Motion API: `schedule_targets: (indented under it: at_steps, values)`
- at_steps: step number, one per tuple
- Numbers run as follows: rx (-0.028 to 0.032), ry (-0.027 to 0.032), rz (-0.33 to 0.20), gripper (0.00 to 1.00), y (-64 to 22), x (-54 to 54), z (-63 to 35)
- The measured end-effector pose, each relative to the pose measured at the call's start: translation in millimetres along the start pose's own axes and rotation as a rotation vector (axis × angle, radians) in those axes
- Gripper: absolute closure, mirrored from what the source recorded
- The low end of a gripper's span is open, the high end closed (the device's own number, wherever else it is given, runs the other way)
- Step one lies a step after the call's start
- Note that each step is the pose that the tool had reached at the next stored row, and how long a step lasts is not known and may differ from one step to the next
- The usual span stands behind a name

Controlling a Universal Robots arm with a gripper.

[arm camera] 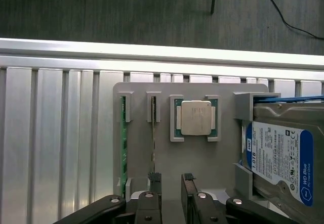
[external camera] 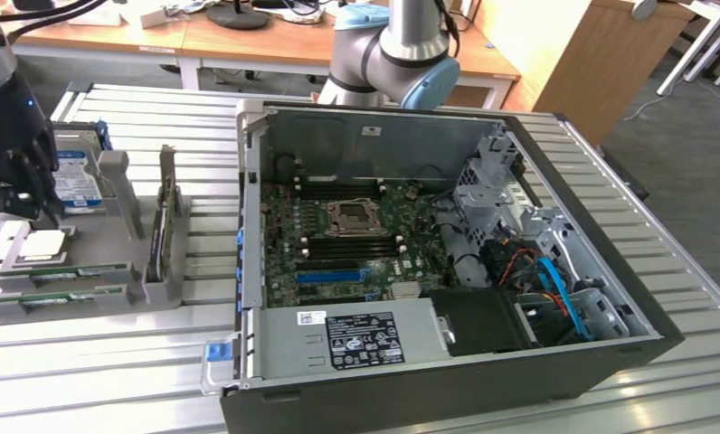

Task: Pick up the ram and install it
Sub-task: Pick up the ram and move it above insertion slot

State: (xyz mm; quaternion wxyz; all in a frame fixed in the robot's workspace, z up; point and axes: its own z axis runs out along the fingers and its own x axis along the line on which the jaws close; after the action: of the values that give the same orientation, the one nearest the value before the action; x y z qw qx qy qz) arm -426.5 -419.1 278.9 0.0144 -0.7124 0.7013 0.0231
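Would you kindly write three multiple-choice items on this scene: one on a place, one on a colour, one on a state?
1. Where does the processor lie? A between the ram sticks and the hard drive; B on top of the hard drive; C on top of the ram sticks.
2. What colour is the hard drive's label? A red; B yellow; C blue.
3. How is the gripper? A shut on a ram stick; B open, holding nothing; C shut on the processor.
Key: 1 A, it sits in the holder between them; 2 C, the label is blue and white; 3 B, its jaws stand apart, nothing between them.
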Motion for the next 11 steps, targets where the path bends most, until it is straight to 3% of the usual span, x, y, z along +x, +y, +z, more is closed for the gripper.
schedule_targets:
  at_steps: [11]
  values:
    - [0.0001,-0.0001,0.0,0.7,-0.2,0.6,12.8]
